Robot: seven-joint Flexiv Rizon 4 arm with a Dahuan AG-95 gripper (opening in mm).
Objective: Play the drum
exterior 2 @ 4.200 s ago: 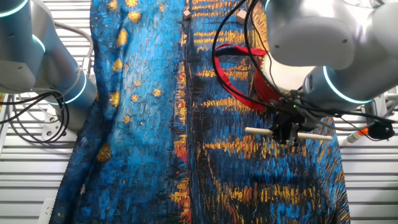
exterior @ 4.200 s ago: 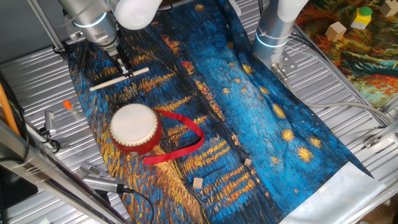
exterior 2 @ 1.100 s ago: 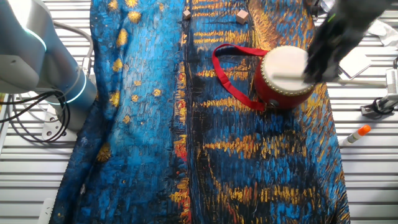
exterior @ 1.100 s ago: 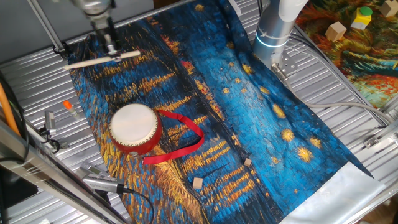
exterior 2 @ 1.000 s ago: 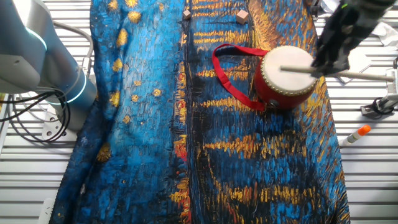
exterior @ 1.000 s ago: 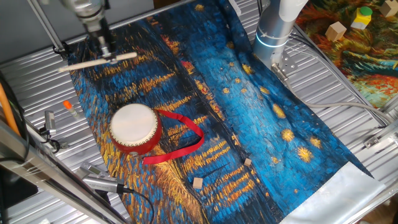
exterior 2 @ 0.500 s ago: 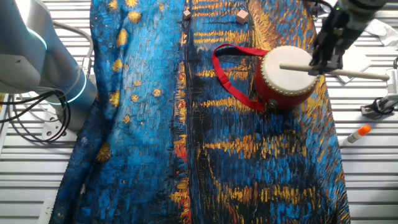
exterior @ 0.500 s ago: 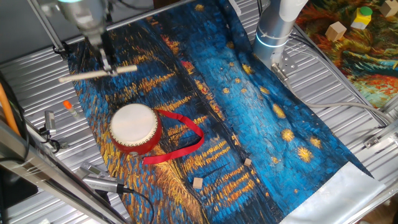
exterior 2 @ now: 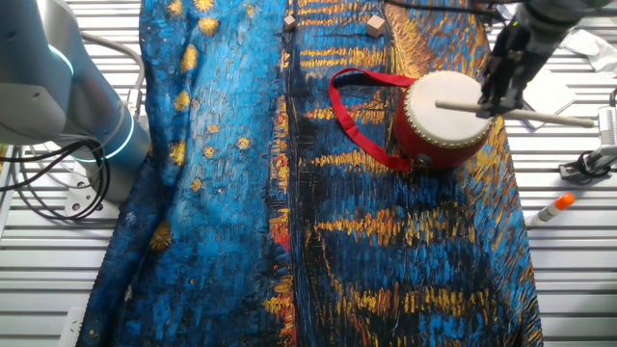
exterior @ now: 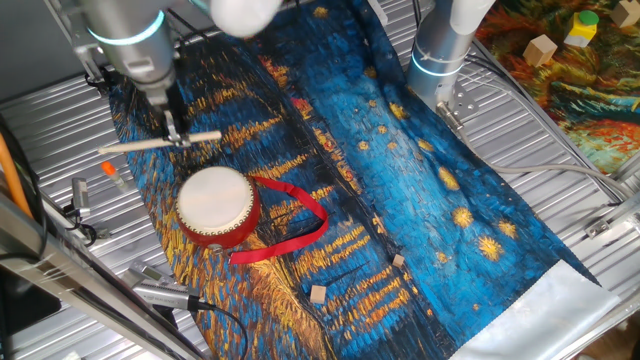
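Note:
The drum (exterior: pixel 216 205) stands upright on the painted cloth, cream skin up, red side, red ribbon strap (exterior: pixel 289 245) trailing to its right. It also shows in the other fixed view (exterior 2: pixel 442 120). My gripper (exterior: pixel 176 136) is shut on a thin pale wooden stick (exterior: pixel 140 145) and holds it level in the air behind the drum. In the other fixed view the gripper (exterior 2: pixel 493 108) hangs over the drum's right part with the stick (exterior 2: pixel 549 118) crossing above the skin. I cannot tell whether the stick touches the skin.
A second arm's base (exterior: pixel 440 55) stands at the cloth's far edge, also seen in the other fixed view (exterior 2: pixel 87 106). Small wooden blocks (exterior: pixel 319 293) lie on the cloth. An orange-capped marker (exterior: pixel 112 172) lies on the metal table (exterior: pixel 560 190).
The gripper with the stick has gone up and moved toward the drum over the last second. The drum and ribbon have not moved.

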